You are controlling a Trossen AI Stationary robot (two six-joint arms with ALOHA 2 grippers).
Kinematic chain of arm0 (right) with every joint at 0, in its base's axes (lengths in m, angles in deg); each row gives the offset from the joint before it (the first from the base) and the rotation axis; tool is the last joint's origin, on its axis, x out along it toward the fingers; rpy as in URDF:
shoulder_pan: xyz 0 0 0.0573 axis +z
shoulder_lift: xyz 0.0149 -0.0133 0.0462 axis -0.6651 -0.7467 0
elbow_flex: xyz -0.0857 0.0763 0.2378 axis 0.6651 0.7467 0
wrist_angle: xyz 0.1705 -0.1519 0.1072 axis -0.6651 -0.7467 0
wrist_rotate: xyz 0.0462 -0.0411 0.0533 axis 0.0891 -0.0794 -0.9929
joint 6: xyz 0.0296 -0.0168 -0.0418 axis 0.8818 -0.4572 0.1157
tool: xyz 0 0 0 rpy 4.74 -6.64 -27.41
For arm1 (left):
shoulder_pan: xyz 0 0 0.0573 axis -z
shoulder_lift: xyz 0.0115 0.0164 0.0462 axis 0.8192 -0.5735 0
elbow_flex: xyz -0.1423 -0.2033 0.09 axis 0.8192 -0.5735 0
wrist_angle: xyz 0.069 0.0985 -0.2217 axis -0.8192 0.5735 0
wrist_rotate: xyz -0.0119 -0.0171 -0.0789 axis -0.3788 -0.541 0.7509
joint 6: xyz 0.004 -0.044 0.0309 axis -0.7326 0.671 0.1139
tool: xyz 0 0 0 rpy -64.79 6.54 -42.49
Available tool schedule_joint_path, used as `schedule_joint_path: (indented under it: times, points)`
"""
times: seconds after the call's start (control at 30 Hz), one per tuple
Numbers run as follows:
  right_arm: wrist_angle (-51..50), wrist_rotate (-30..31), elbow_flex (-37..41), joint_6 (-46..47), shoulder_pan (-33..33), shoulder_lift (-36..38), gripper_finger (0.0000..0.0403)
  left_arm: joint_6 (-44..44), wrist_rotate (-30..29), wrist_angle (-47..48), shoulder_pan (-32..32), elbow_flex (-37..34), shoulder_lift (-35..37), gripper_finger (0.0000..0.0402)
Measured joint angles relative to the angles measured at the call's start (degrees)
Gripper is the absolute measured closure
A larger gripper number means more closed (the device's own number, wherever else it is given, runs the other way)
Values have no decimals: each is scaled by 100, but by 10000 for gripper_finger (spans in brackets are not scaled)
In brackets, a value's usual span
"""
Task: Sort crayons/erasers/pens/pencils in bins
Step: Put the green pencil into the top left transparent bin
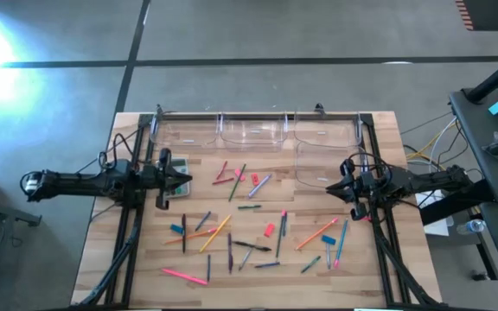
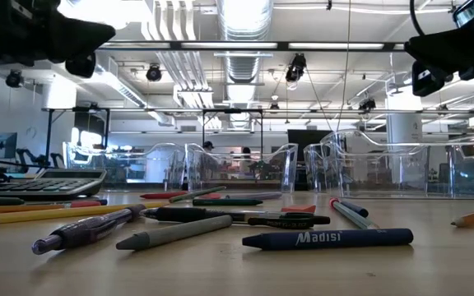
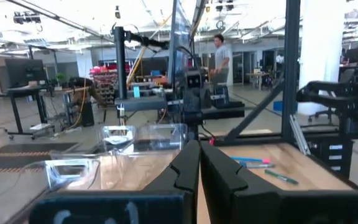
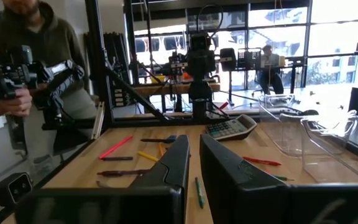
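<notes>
Bright orange, pink and green pencils [image 1: 316,233] and pink block erasers [image 1: 254,187] lay scattered on the pale striped wooden table [image 1: 370,268] near four clear plastic bins [image 1: 251,131], a grey calculator [image 2: 46,184] and dark blue-lettered pens [image 2: 327,238].

Wooden table [image 1: 145,259] carries three clear bins [image 1: 251,131] along the far edge and a fourth in front of the right one, a calculator [image 1: 178,170] at the left, and loose items mid-surface — pencils [image 1: 214,233], pens [image 1: 253,246], erasers [image 1: 269,229].

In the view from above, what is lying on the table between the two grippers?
In the high view, a few pencils, an eraser and bare wood lie between the left gripper and the right gripper.
</notes>
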Motion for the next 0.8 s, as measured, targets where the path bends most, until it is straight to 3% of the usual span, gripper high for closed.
schedule_joint_path:
  times: [0.4,0.8]
  points:
    - [2,50,0,19,1,1,371,181,-99,-120,0,634,-1564,402]
    - [177,140,0,28,1,0,371,403,-120,372,-1,2154,-3269,398]
